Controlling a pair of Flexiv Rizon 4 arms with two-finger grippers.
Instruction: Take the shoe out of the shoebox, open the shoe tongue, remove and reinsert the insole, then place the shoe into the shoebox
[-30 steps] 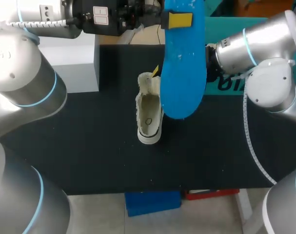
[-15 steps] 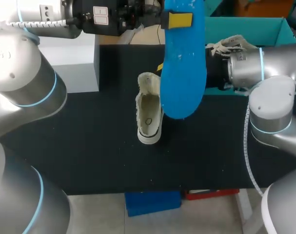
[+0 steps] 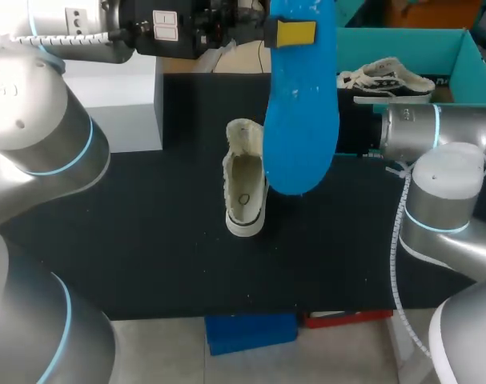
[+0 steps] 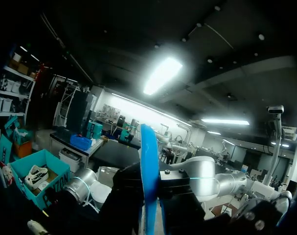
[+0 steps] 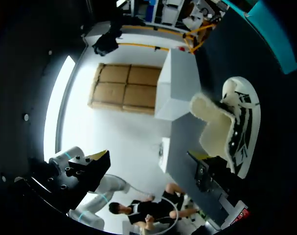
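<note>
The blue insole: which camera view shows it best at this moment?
The head view: the insole shows its whole flat face, held up by the left gripper, with the shoe on the table. The left wrist view shows the insole only edge-on, a thin strip between that gripper's fingers. The right wrist view does not show it.

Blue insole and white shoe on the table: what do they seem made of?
The blue insole is probably foam: matte, flat, finely speckled, no shine. The white shoe looks like canvas or similar fabric, with a fuzzy cream lining and a smooth, rubber-like sole rim.
</note>
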